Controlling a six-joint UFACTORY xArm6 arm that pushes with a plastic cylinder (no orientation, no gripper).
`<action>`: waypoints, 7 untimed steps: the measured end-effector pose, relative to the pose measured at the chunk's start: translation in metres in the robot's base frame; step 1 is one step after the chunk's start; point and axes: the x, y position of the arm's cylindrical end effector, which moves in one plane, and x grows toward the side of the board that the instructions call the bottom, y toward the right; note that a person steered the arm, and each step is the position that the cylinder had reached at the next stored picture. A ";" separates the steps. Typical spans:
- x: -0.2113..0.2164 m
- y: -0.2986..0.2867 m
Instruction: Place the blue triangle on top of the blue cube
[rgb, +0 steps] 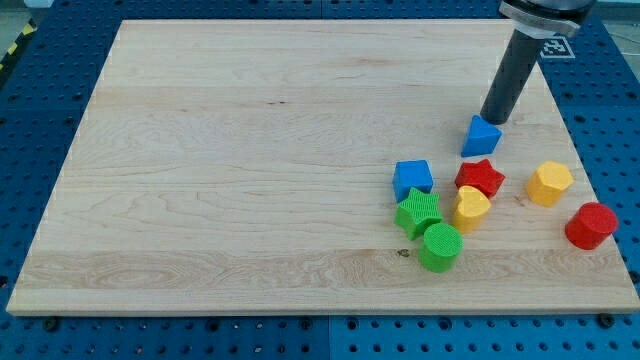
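Observation:
The blue triangle (481, 136) lies on the wooden board at the view's right. The blue cube (413, 178) sits below and to the left of it, a short gap apart. My tip (490, 121) is at the upper right edge of the blue triangle, touching or nearly touching it. The dark rod rises from there toward the view's top right.
A red star (480, 177), yellow heart-like block (470, 208), green star (418, 212) and green cylinder (439, 247) cluster next to the blue cube. A yellow hexagon (549, 183) and red cylinder (590, 225) lie near the board's right edge (590, 150).

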 end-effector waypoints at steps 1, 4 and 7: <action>0.005 0.005; 0.047 -0.026; 0.021 -0.047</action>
